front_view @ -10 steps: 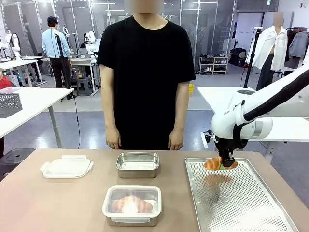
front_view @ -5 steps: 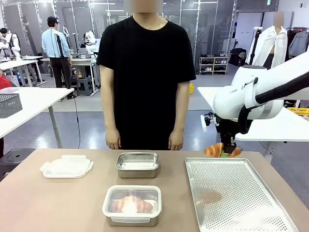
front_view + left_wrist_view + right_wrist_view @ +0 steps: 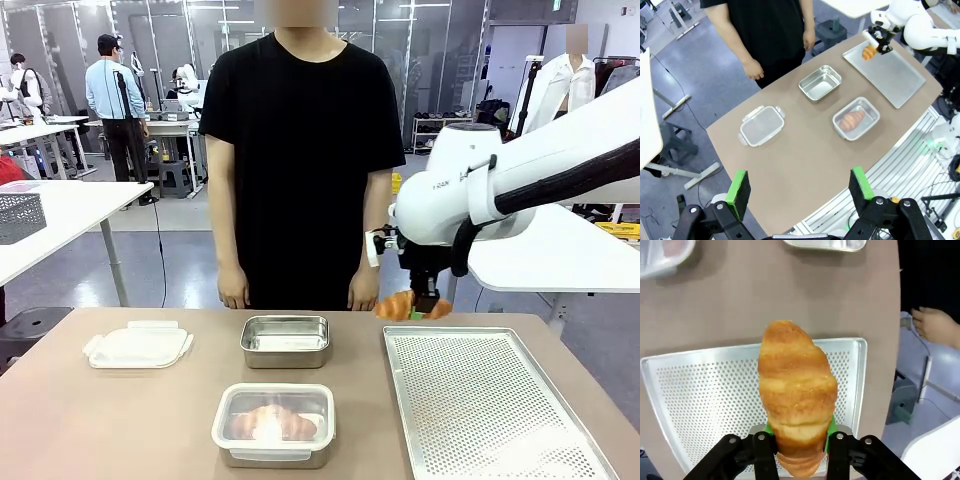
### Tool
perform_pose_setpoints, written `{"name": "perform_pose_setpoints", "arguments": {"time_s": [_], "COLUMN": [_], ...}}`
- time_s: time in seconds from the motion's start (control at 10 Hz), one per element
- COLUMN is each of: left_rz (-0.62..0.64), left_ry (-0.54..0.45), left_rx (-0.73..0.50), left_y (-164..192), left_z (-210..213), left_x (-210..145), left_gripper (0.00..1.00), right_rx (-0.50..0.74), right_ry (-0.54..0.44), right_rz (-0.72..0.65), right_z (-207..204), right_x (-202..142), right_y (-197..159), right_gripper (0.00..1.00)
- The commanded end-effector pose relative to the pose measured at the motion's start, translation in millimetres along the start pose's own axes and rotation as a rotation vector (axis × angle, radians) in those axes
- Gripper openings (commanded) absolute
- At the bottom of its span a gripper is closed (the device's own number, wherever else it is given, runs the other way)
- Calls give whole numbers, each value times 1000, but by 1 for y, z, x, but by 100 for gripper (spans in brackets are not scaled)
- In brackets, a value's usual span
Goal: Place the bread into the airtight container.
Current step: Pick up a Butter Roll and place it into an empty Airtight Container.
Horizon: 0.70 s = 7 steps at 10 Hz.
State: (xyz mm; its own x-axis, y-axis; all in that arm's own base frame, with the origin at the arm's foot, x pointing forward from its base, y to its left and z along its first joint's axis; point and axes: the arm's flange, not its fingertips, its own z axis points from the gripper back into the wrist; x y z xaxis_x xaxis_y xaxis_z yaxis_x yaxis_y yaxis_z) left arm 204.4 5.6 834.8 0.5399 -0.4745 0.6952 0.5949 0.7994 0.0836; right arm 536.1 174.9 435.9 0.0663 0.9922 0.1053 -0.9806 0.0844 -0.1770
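Note:
A golden croissant-shaped bread hangs in the air over the far left corner of the perforated metal tray, with my right gripper shut on it. In the right wrist view the bread sits between the green pads, above the tray. The clear airtight container stands at the table's near middle and holds another bread. My left gripper is open, high above the table's near edge, with nothing between its pads. From there I see the container and the right gripper.
An empty steel container stands behind the clear one. A white lid lies at the far left. A person stands at the far side with both hands hanging at the table edge, one hand close to the held bread.
My right gripper has lifted the bread off the tray and carried it up and to the left, from over the tray's far middle to its far left corner.

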Motion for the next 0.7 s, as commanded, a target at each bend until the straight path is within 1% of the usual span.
{"name": "perform_pose_setpoints", "arguments": {"time_s": [0.0, 0.2, 0.3, 0.6], "left_rz": [-6, -6, -6, -6], "left_ry": [-3, -3, -3, -3], "left_rx": [-6, -6, -6, -6], "left_y": [-1, -1, -1, -1], "left_z": [1, 1, 1, 1], "left_x": [1, 1, 1, 1], "left_gripper": [100, 100, 100, 100], "right_rx": [-2, 2, -4, -4], "right_ry": [30, 24, -2, -2], "right_rz": [-23, -98, -4, -4], "right_z": [2, 6, 2, 2], "right_x": [13, 19, 16, 16], "right_y": [-4, -3, 2, 2], "right_gripper": [39, 39, 39, 39]}}
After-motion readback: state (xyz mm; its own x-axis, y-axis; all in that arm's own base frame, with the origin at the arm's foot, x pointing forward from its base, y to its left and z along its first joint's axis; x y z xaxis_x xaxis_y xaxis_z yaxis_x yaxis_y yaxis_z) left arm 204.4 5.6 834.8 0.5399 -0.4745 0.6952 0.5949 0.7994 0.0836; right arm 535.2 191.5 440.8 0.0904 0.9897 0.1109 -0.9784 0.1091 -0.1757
